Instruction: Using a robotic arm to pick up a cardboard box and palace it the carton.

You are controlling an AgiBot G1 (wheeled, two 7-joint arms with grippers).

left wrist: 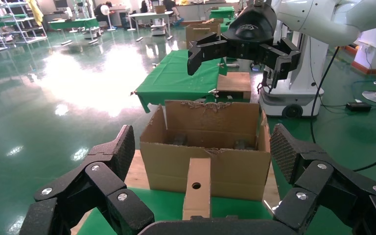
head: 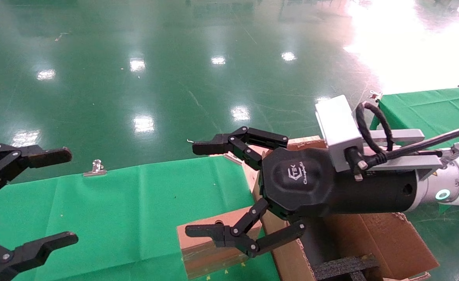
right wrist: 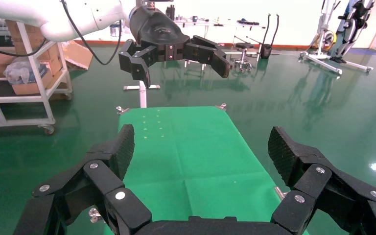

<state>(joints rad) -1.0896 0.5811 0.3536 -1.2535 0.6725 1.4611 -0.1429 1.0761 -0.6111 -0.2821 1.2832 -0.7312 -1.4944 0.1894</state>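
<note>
The small cardboard box (head: 209, 248), with a round hole, stands on the green-clothed table (head: 135, 203) against the side of the large carton (head: 389, 238). The left wrist view shows the box (left wrist: 197, 188) in front of the carton (left wrist: 235, 166). The white robotic arm (head: 458, 181) reaches in from the right. Its right gripper (head: 196, 189) is open and empty, held high above the box and carton, as the left wrist view shows (left wrist: 237, 63). My left gripper (head: 69, 195) is open and empty at the table's left end, facing the box (left wrist: 203, 154).
The carton has torn flaps and black foam (head: 342, 267) inside, and rests on a wooden board (left wrist: 139, 171). A metal clip (head: 95, 168) holds the cloth at the far edge. A second green table (head: 428, 109) stands to the right. Shiny green floor lies beyond.
</note>
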